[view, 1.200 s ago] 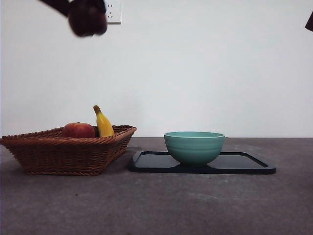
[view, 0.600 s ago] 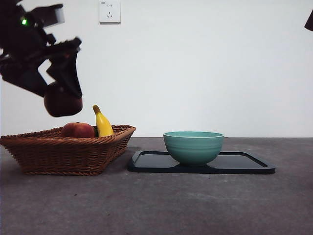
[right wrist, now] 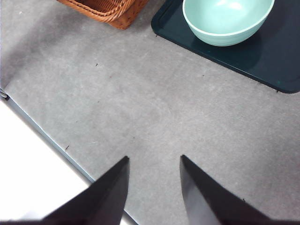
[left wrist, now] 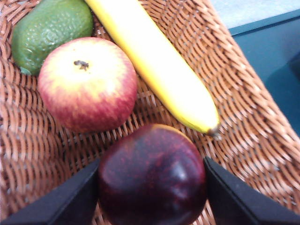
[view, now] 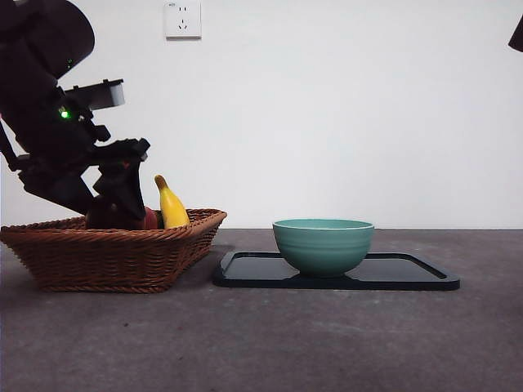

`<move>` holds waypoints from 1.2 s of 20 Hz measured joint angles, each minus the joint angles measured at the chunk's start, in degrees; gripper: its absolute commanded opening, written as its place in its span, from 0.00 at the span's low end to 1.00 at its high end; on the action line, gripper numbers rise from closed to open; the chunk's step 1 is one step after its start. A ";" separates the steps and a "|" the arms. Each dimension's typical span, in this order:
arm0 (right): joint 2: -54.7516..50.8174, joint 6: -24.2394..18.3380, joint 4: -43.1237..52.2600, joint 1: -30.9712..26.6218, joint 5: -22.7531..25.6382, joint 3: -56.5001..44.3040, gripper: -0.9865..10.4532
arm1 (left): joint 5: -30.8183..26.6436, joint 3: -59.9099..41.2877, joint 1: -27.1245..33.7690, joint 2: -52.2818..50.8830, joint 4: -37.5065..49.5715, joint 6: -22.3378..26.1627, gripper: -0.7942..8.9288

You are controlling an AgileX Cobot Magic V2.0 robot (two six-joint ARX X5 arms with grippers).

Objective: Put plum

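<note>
Black jaws of the left gripper (left wrist: 151,187) were pressed against both sides of the plum (left wrist: 152,174), which was held low inside the wicker basket (view: 114,253) at the lower left of the front view. No long axis could be told on the round plum. An apple (left wrist: 87,83), banana (left wrist: 154,63) and avocado (left wrist: 50,28) were seen just beyond. The right gripper (right wrist: 153,164) was held spread, empty, over the table (right wrist: 140,103).

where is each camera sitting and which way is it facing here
Front: low at table height, looking level across at basket, bowl and the dark left arm.
Left wrist: on the left arm, facing into the basket; left gripper grips the plum.
Right wrist: high, facing the table; right gripper open.
All three share the basket.
</note>
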 measured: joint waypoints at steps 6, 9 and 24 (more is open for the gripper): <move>0.00 0.02 0.09 0.00 0.00 0.00 0.24 | 0.02 -0.02 0.00 1.49 0.24 0.00 0.36; 0.00 0.00 0.09 0.00 0.00 0.00 0.24 | 0.00 -0.02 0.00 2.38 -0.02 0.00 0.37; 0.00 0.02 0.09 0.00 0.00 0.00 0.24 | 0.02 -0.02 0.00 2.40 -1.75 -0.68 0.53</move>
